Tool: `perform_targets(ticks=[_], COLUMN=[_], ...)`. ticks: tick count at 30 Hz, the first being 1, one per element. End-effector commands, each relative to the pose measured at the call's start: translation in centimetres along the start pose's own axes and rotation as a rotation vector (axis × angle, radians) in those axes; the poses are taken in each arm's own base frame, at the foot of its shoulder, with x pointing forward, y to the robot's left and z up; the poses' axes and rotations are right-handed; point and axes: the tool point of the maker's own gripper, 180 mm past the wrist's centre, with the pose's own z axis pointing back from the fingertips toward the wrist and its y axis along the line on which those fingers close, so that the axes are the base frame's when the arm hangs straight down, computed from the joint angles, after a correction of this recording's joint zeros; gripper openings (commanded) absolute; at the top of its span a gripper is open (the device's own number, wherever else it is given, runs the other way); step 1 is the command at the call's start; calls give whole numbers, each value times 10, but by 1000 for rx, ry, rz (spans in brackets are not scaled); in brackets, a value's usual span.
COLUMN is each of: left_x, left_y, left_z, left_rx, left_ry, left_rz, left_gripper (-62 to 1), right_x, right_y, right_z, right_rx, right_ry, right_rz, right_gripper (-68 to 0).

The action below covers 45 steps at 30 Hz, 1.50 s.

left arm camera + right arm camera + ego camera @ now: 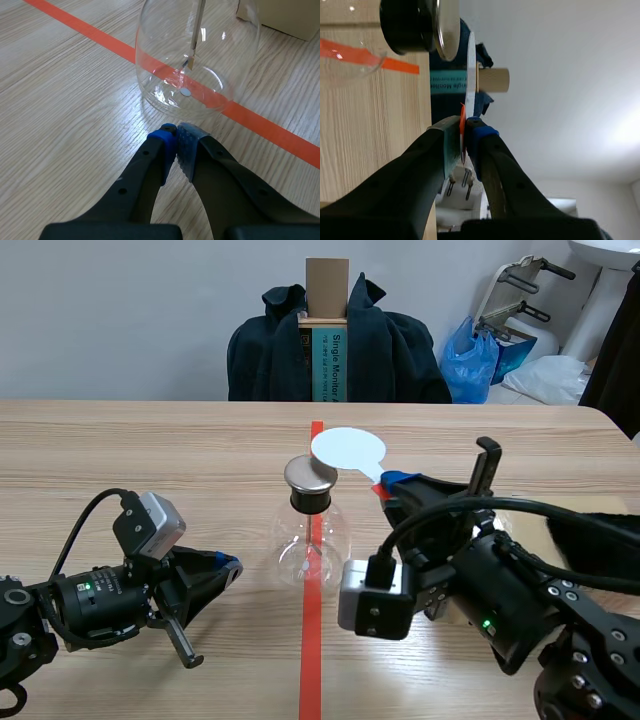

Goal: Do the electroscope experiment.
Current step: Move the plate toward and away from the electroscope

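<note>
A clear glass flask electroscope (312, 540) with a black stopper and a metal disc (310, 475) on top stands on the red tape line at the table's middle. My right gripper (385, 485) is shut on the red handle of a white round paddle (348, 450), whose disc hovers just over the metal cap's right edge. In the right wrist view the paddle (470, 65) shows edge-on beside the cap (447, 27), pinched between the pads (463, 135). My left gripper (176, 142) rests shut on nothing, its tips just short of the flask's base (197, 60), where a thin metal strip hangs inside.
A chair draped with a dark jacket (335, 345) and a cardboard box (327, 330) stand behind the table's far edge. Blue bags (480, 360) lie at the back right. The left arm (100, 595) lies low along the table's left side.
</note>
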Motion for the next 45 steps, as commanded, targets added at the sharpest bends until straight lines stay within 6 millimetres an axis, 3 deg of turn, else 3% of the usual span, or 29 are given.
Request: perform_targets(ticks=[1, 8, 20, 35, 45], left_x=[13, 13, 13, 13, 13], left_y=[3, 3, 3, 3, 3], left_z=[-3, -3, -3, -3, -3], left_rx=[6, 6, 6, 6, 6], left_ry=[-44, -44, -44, -44, -44], left_rz=[-4, -4, -4, -4, -4], left_gripper=[-578, -578, -578, -578, -578], right_x=[2, 16, 19, -34, -53], right_y=[-10, -9, -8, -10, -10], right_z=[-2, -1, -1, 1, 5], right_rx=[-30, -27, -24, -28, -30], right_ry=[-23, -99, -119, 179, 286], right_rz=[14, 23, 30, 25, 24], right_gripper=[-667, -667, -667, -667, -667])
